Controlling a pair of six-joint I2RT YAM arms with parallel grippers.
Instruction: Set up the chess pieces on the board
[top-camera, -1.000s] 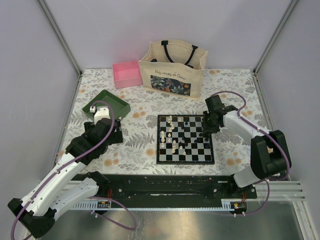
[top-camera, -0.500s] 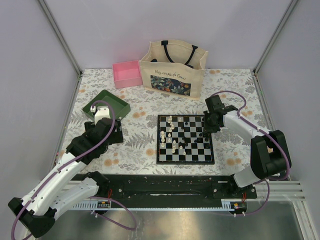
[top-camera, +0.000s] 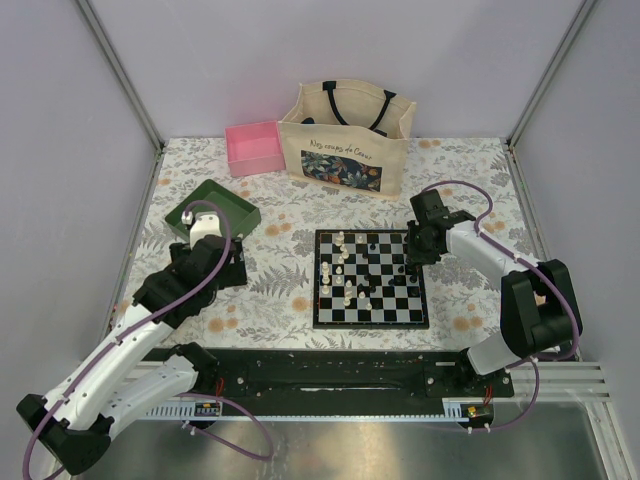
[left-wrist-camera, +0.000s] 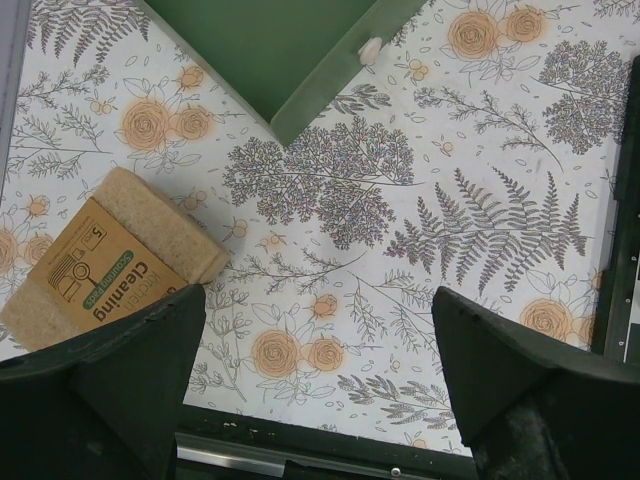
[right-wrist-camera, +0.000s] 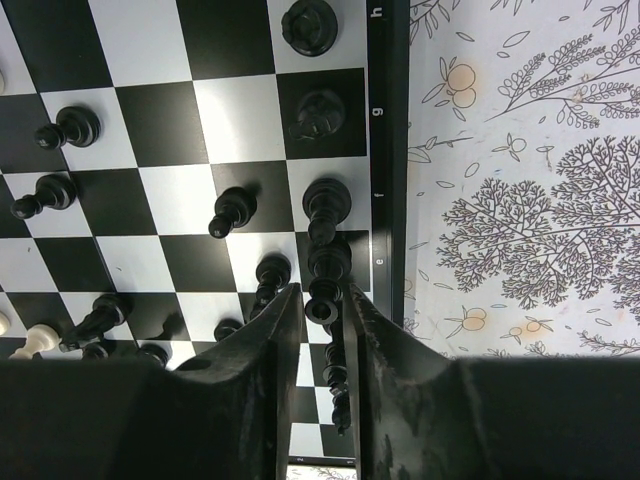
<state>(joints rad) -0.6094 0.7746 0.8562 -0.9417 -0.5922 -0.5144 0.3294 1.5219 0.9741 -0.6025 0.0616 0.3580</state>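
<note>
Nothing visibly shifted over the last second: right end effector (right-wrist-camera: 320, 300) closed on one black piece (right-wrist-camera: 328, 255) at the right edge of the single board (top-camera: 370, 325) on the floral surface (top-camera: 280, 290), other chess pieces (top-camera: 348, 290) too small to count; left end effector (left-wrist-camera: 315, 320) wide open, empty, beside one green tray (left-wrist-camera: 260, 50); pale walls (top-camera: 300, 50).

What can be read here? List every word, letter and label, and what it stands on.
"Cleaning", plus smaller words too blurred to trust: label on the tan sponge pack.
"h", "g", "f", "e": border of the board.
Cursive line on the tote bag: too small to read.
</note>
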